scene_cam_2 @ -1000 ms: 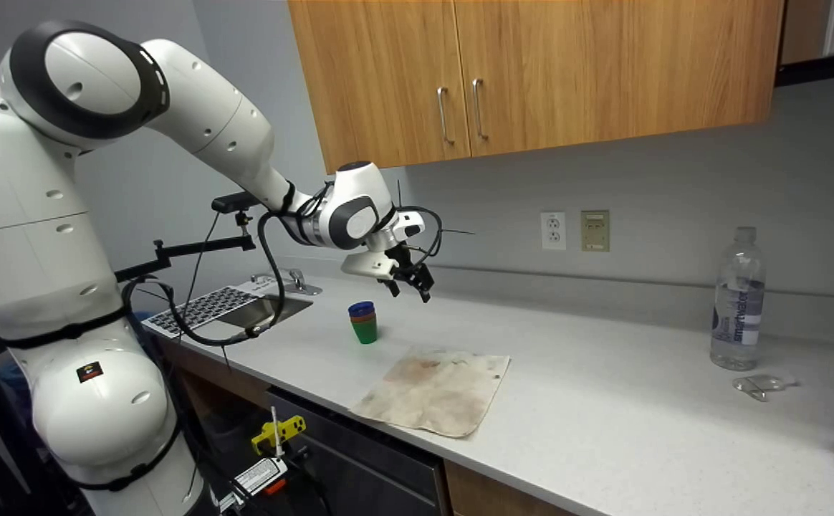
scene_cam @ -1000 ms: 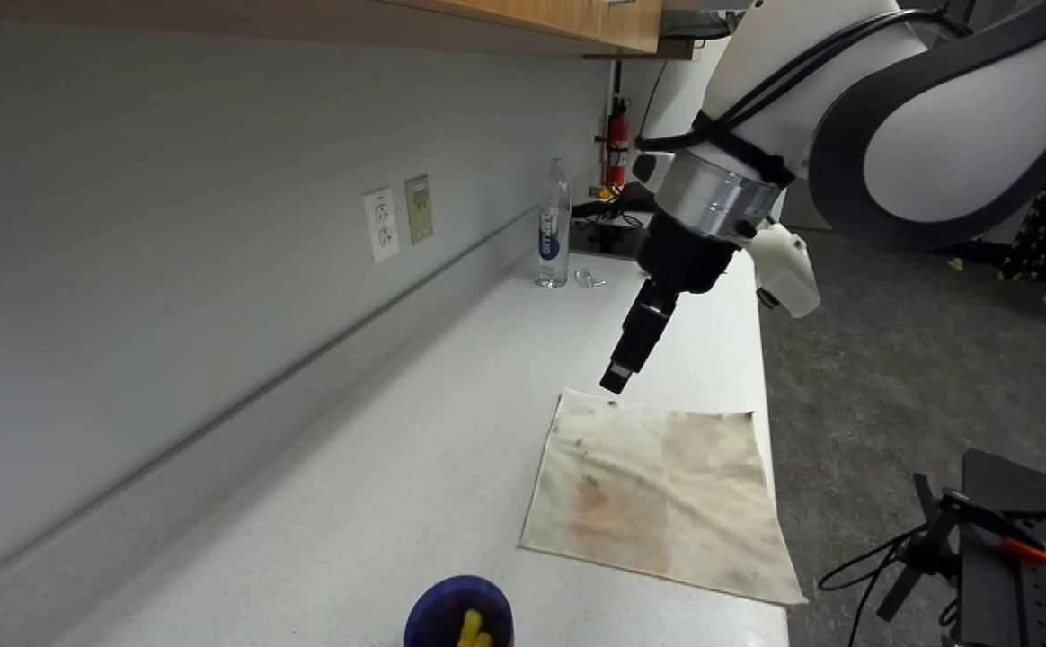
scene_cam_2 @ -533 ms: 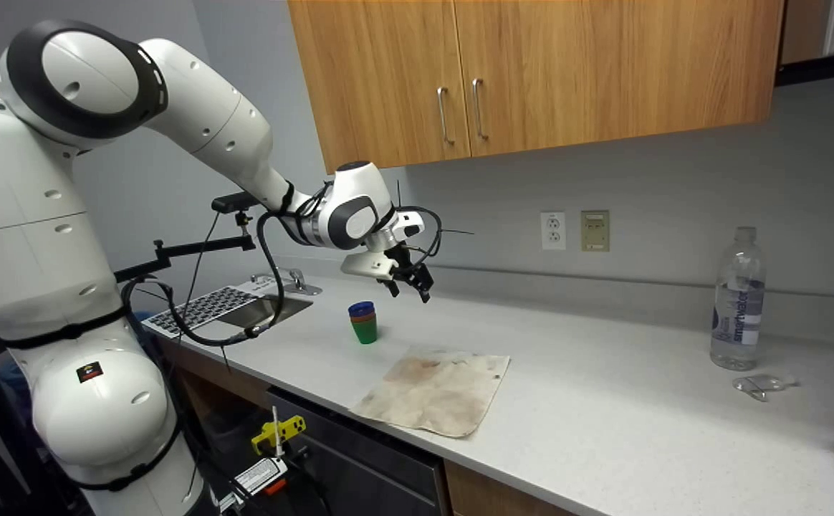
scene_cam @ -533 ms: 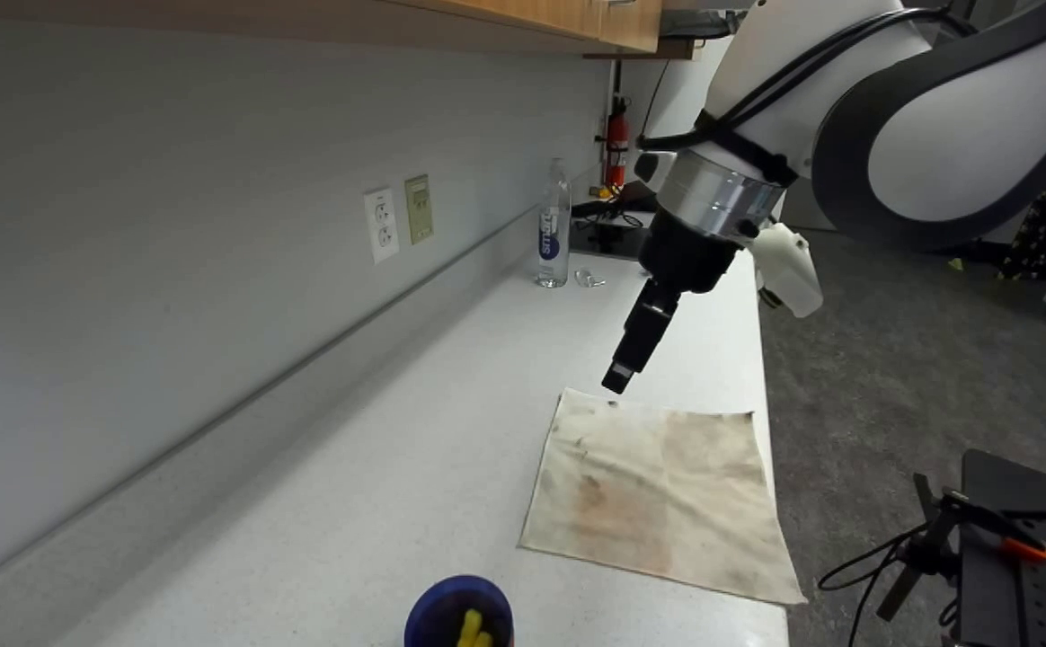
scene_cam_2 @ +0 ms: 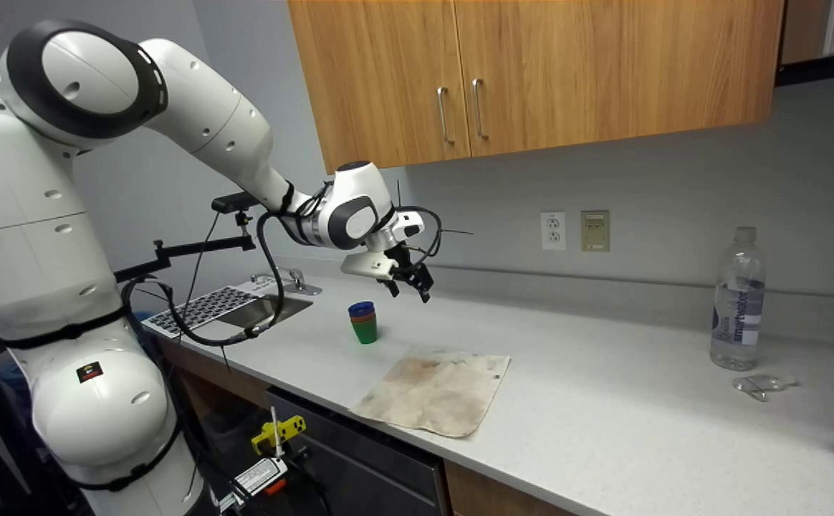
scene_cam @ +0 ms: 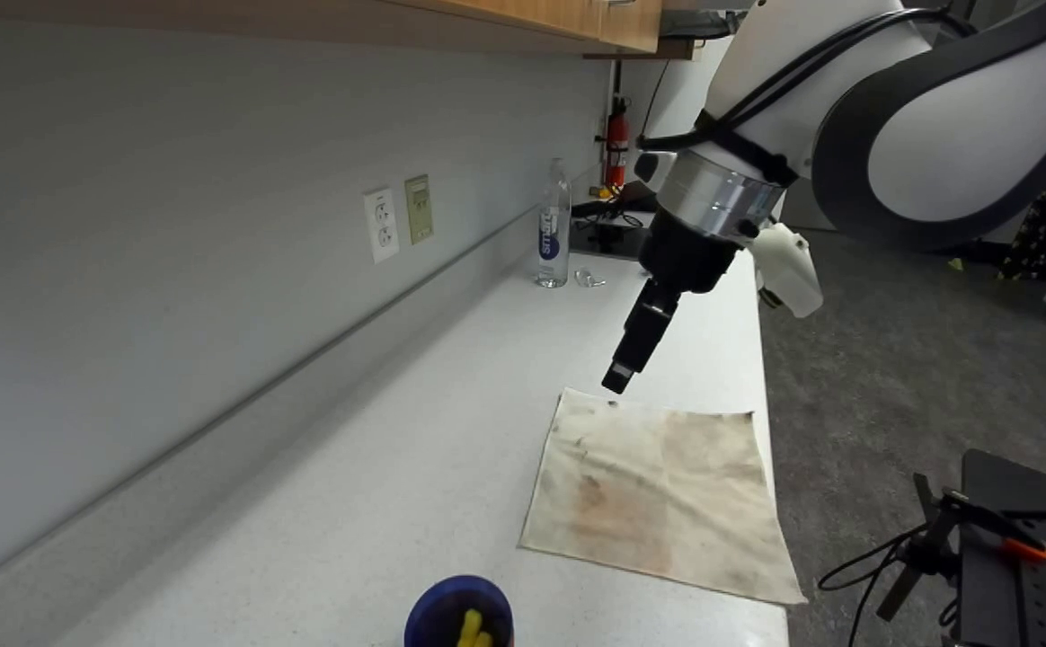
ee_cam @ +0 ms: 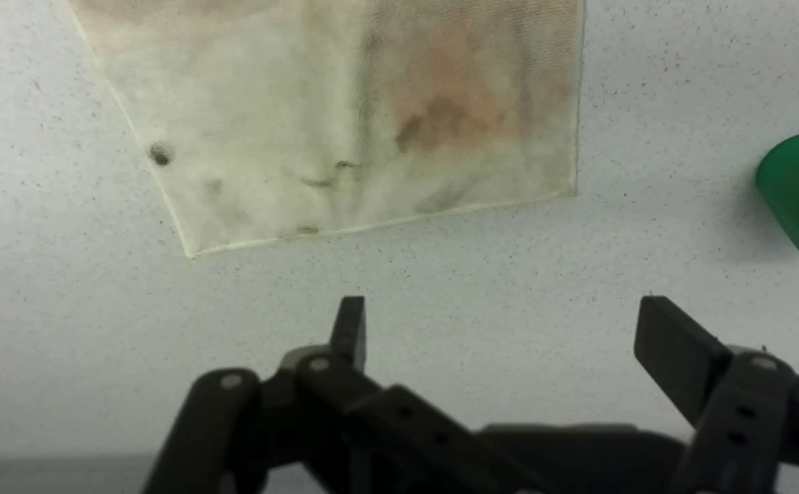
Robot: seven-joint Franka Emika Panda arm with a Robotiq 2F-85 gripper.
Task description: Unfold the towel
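The towel (scene_cam: 667, 494) is a thin beige cloth with reddish-brown stains. It lies spread out as a single layer on the counter, with soft creases, and its near corner reaches the counter's front edge. In an exterior view the whole towel (scene_cam_2: 435, 390) shows roughly square. The wrist view holds only part of the towel (ee_cam: 269, 123), with two corners visible. My gripper (ee_cam: 502, 302) is open, its black fingers wide apart with bare counter seen between them. It hangs above the counter on the wall side of the towel, apart from it, as an exterior view of the gripper (scene_cam_2: 410, 294) shows.
A stack of cups (scene_cam_2: 365, 330), blue on top and green below, stands near the towel. Yellow pieces sit inside the blue cup (scene_cam: 420, 620). Further along the counter are a water bottle (scene_cam_2: 736, 308) and a small clear object (scene_cam_2: 761, 387). Wooden cabinets (scene_cam_2: 546, 72) hang overhead.
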